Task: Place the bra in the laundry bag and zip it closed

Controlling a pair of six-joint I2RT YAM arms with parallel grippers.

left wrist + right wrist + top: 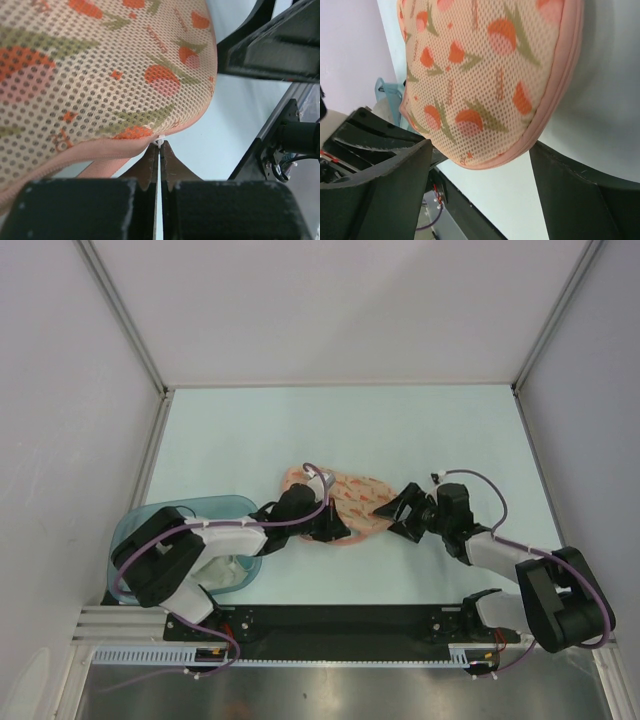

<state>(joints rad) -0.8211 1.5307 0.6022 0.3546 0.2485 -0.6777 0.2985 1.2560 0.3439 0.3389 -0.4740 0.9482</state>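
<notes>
Laundry bag point(350, 498) lies, near edge raised, about midway between the left and right edges of the tabletop point(400, 430), nearer the near edge than the far one, its mesh printed with orange-red shapes. Along the stretches that the wrist views show point(100, 75) point(485, 75), its pink rim looks closed. The left pincer point(330, 530) sits at the bag's near rim, its fingers point(147, 165) drawn narrow and nipping a small white zip pull point(159, 142) at the seam. The right pincer point(387, 515) stands spread wide at the bag's right end, gripping nothing, with the rounded end between its fingers point(395, 175). A translucent teal tub point(200, 502) sits by the near left corner.
</notes>
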